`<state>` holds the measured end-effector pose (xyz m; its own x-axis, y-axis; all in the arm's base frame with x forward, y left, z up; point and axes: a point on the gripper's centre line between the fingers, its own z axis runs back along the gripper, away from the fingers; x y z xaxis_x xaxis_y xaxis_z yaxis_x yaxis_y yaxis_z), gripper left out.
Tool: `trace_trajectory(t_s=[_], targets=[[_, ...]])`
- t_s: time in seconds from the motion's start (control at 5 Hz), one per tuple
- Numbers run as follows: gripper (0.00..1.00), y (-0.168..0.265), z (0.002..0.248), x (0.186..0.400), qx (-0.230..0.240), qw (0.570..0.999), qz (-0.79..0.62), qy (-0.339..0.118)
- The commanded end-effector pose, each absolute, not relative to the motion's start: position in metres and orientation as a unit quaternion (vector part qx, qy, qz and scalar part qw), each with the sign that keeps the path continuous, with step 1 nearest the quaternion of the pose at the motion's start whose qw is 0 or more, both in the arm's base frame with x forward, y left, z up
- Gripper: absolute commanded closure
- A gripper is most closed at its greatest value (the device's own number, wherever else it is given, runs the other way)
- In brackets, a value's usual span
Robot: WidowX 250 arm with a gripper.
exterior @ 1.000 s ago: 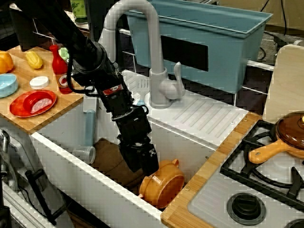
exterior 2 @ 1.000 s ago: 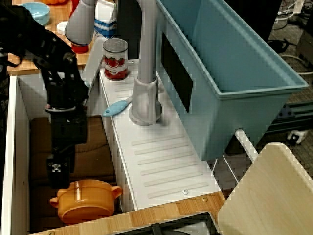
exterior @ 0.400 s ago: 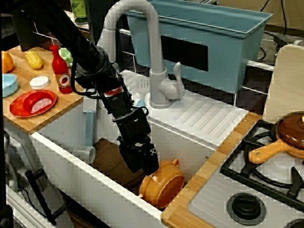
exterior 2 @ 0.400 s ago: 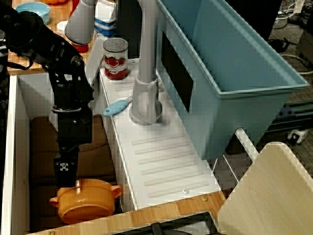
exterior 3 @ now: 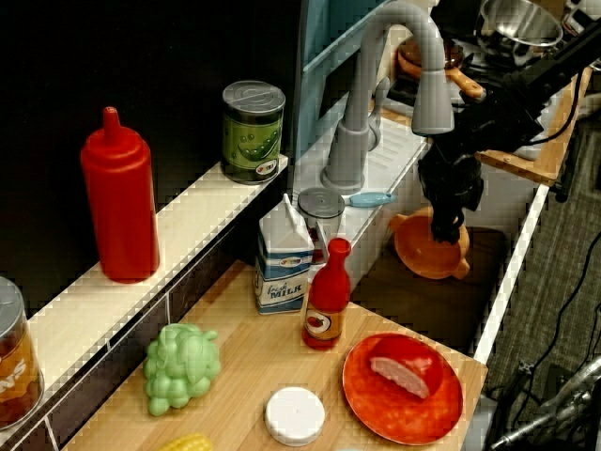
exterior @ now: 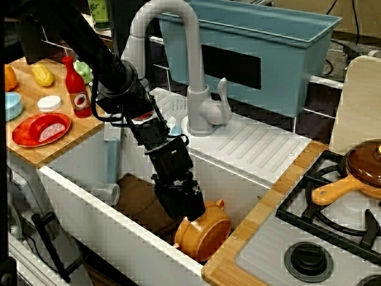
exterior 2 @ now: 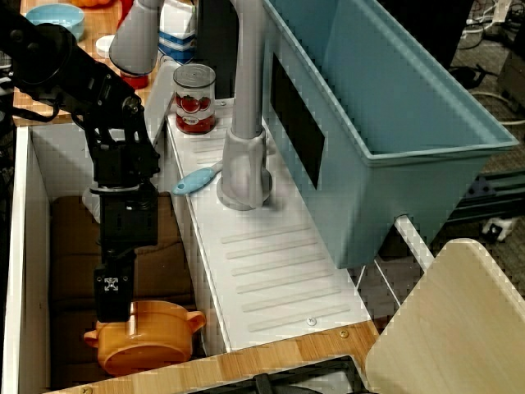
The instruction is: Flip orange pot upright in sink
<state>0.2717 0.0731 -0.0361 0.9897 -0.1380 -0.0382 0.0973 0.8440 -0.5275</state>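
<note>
The orange pot [exterior: 203, 232] sits on the floor of the sink [exterior: 89, 205], in the corner next to the stove [exterior: 333, 232]. In the overhead view the pot [exterior 2: 139, 335] lies at 6 o'clock in the basin, against the wooden edge, tipped on its side, opening facing away from the stove, one loop handle pointing toward the drainboard [exterior 2: 271, 271]. In the front view the pot appears tipped over on its side.

The gripper [exterior: 189, 210] points down into the sink and meets the pot's rim on its 9 o'clock side in the overhead view [exterior 2: 113, 305]. From the side view the gripper [exterior 3: 445, 228] overlaps the pot [exterior 3: 430, 249] at its far rim. The black fingers hide the contact point; whether the jaws are apart, together, or clamped on the rim cannot be told.

The grey faucet [exterior: 178, 65] stands at 12 o'clock from the pot on the drainboard. A tomato can [exterior 2: 194, 98] and a light blue utensil [exterior 2: 195, 179] rest on the drainboard near the faucet base. A clear cup [exterior: 107, 193] lies on the sink floor at 9 o'clock from the gripper.
</note>
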Motion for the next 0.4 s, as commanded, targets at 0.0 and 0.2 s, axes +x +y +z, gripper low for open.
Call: trace_trajectory(t_s=[0.0,0.2], targets=[[0.0,0.0702,-0.0318,0.2726,-0.278,0.958,-0.068,0.023],[0.0,0.071,-0.0328,0.2727,-0.276,0.959,-0.066,0.025]])
